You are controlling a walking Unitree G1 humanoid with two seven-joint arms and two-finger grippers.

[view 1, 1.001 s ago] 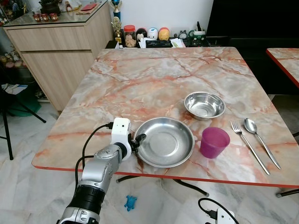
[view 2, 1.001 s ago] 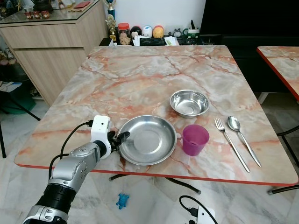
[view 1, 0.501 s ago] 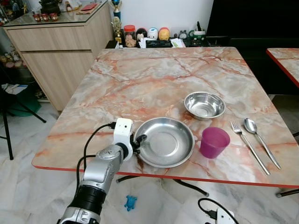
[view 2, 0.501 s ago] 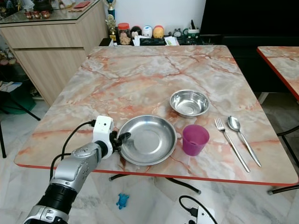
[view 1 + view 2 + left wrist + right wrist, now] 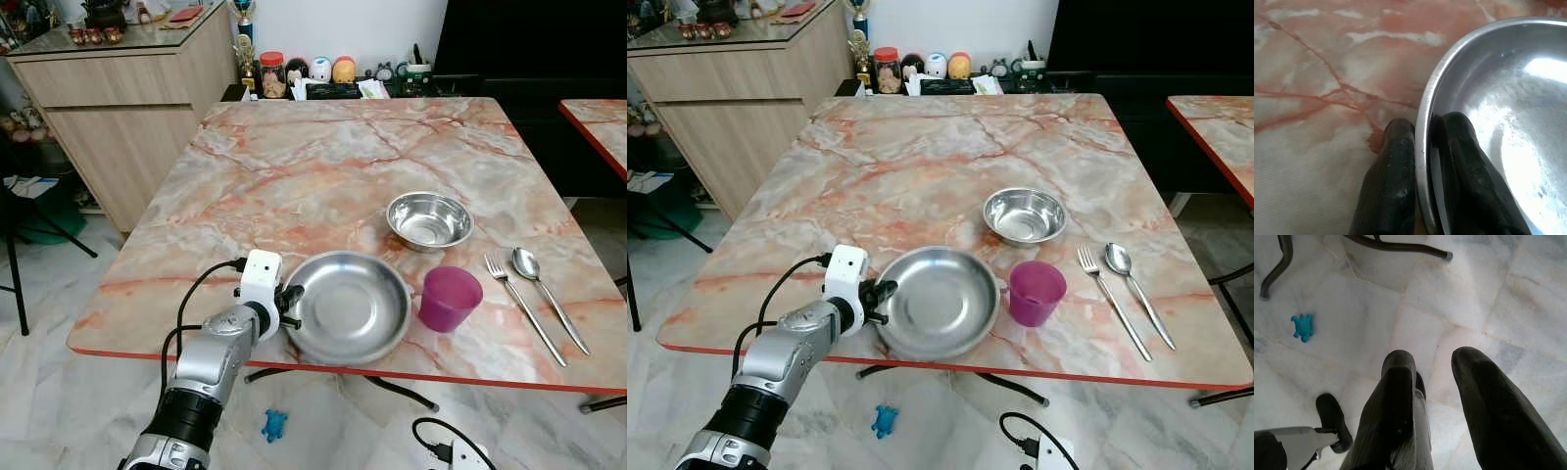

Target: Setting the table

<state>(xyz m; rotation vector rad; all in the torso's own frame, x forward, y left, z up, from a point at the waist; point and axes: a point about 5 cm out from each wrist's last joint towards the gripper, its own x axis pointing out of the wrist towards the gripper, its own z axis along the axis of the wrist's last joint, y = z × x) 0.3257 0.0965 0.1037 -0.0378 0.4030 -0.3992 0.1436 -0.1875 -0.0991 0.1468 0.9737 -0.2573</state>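
The left claw (image 5: 1422, 147) is pinching the rim of the steel plate (image 5: 355, 305) near the surface's (image 5: 323, 166) front edge, one finger inside and one outside, probably to slide it into position; the right claw (image 5: 1435, 396) is hanging slightly parted over the floor. The steel bowl (image 5: 428, 219), purple cup (image 5: 449, 299), fork (image 5: 522, 305) and spoon (image 5: 547, 295) are sitting toward the right edge, seemingly already laid.

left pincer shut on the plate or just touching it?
Shut on it. The left pincer has one finger outside the plate rim and the other inside, pinching its left edge.
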